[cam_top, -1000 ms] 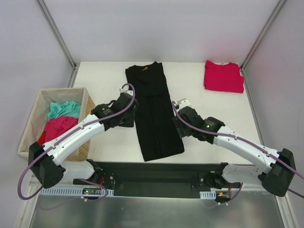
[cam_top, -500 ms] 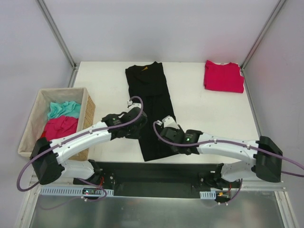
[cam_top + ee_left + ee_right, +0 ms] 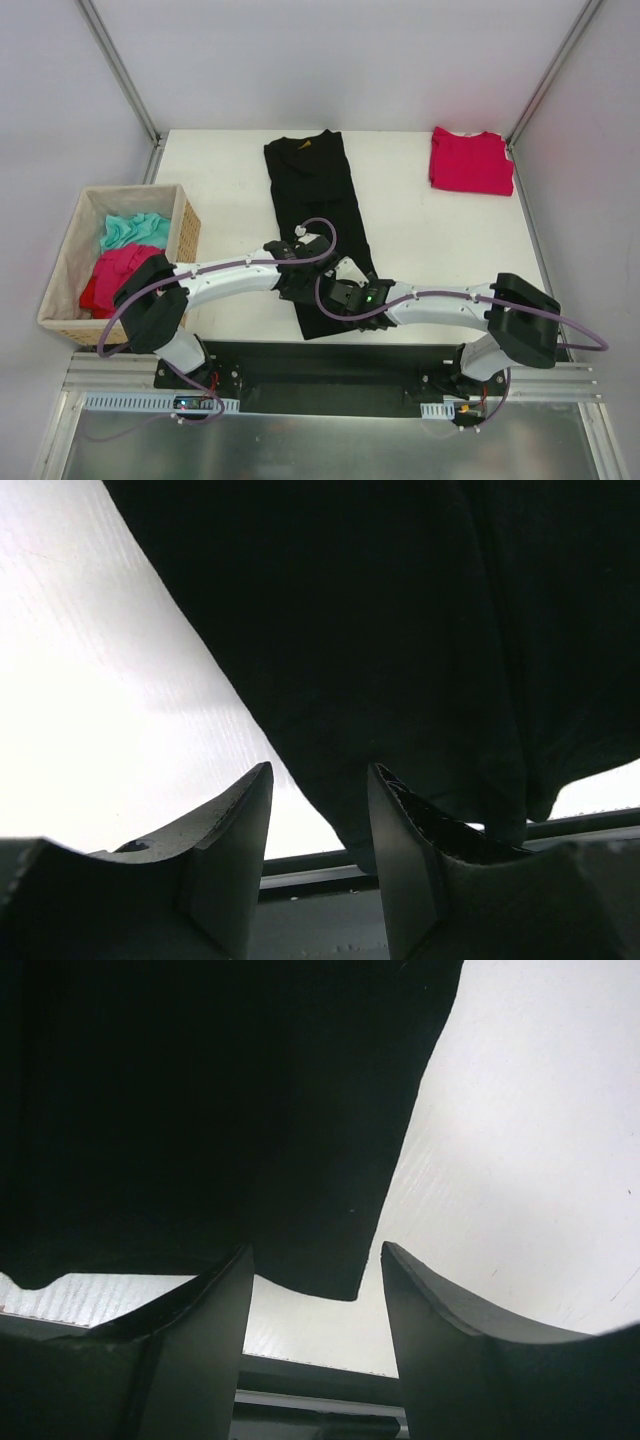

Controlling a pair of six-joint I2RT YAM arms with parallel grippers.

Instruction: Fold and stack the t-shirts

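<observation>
place: probably lab cell | evidence: white panels (image 3: pixel 350 60), aluminium frame (image 3: pixel 120 72)

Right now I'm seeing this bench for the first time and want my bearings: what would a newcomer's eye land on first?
A black shirt, folded into a strip, runs down the middle of the table, and the left gripper and right gripper sit together at its near hem, jaws open. A folded red shirt lies at the far right corner; a basket of bright clothes stands at the left edge.
</observation>
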